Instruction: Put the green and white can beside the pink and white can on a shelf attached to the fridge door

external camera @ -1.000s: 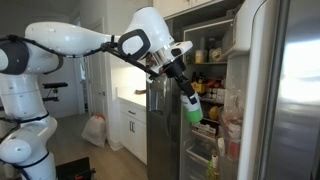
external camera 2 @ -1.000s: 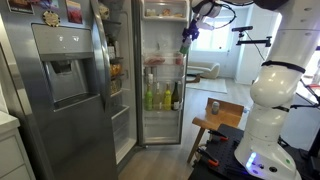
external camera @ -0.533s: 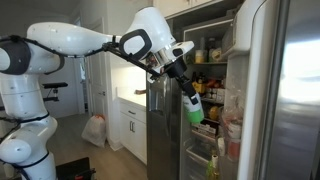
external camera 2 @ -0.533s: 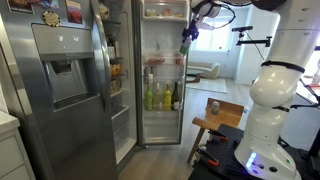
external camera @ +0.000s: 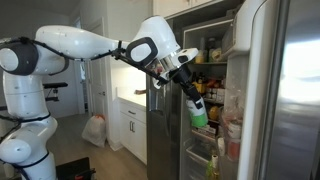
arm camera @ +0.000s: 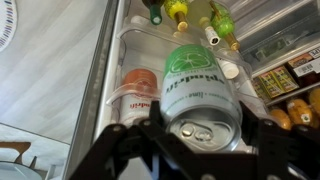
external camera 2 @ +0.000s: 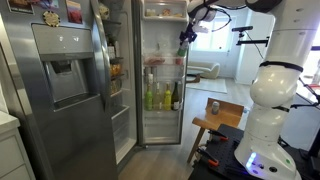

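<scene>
Exterior view, arm side: arm (external camera: 90, 42) reaches from the left into the open fridge. Pincer (external camera: 195, 103) is clenched on the green can (external camera: 199, 114), which is held tilted, top toward the wrist. The can hangs just inside the door (external camera: 285, 90), at mid height, near the door bins (external camera: 230, 135). The bins are crowded with jars and bottles. Pink can is not discernible here. White bag (external camera: 93, 130) lies on the floor behind the arm, well apart.

Exterior view, fridge front: pincer is high at the right edge of the fridge opening (external camera 2: 186, 33); the green can is small but visible below it. Row of bottles (external camera 2: 160, 98) stands in a bin on the open door below, well apart. Dispenser door (external camera 2: 65, 75) is closed on the left. A stool (external camera 2: 222, 122) near the robot base carries another can (external camera 2: 212, 107).

Wrist view: green can fills the centre (arm camera: 200, 85), gripped on both sides by the dark fingers (arm camera: 130, 140). Pink can (arm camera: 140, 92) stands just to its left, behind the clear rail (arm camera: 122, 100) of a door shelf. Cannot tell if the two cans touch, or if the green one rests on the shelf. Bottle caps (arm camera: 180, 12) crowd the space beyond; packages and yellow fruit (arm camera: 290, 75) sit to the right.
</scene>
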Motion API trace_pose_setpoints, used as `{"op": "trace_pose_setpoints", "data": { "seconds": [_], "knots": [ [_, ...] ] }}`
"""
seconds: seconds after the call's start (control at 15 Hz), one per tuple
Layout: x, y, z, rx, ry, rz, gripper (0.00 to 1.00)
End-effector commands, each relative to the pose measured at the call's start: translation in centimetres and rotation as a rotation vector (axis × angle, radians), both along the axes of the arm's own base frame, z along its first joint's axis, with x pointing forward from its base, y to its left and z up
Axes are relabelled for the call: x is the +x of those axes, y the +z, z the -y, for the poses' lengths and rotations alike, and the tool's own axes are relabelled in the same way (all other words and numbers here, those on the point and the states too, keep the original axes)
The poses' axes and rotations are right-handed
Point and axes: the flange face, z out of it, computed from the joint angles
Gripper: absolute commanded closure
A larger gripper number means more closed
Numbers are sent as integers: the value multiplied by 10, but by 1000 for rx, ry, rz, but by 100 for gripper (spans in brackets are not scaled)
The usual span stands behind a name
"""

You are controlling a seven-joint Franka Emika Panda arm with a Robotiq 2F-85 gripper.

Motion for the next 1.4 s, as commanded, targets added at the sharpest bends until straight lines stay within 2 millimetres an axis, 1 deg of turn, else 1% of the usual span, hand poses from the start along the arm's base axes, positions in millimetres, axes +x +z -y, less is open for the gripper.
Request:
{"op": "trace_pose_setpoints", "data": {
  "seconds": [0.0,0.33,0.6,0.8,1.07,1.33],
  "knots": [
    [24,10,-2,-41,-9,61,53],
    [50,17,-6,-85,1,99,53],
    [64,22,-2,-128,-1,127,53],
    [70,24,7,-158,-17,148,53],
    [76,19,18,-178,-34,160,53],
    [81,13,21,-185,-30,170,53]
  ]
}}
